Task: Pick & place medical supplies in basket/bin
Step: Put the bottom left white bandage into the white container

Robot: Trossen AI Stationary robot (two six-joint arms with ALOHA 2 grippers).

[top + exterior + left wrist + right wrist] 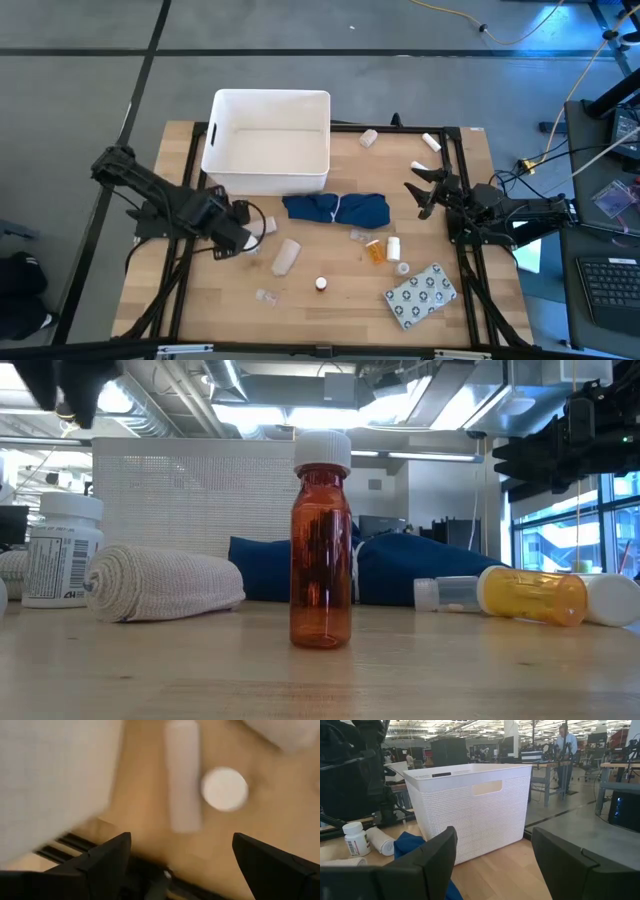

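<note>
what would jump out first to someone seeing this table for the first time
The big white tub at the table's far edge dominates, apparently empty. In front of it lies a crumpled dark blue cloth, with supplies scattered nearer the front: a grey dotted blister pack, an orange pill bottle and a gauze roll. The left gripper and right gripper flank the cloth, fingers open.

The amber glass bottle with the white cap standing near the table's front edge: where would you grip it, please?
Probably by the amber glass bottle's straight body below the white cap, fingers coming in level from opposite sides; it stands upright with bare table around it.
</note>
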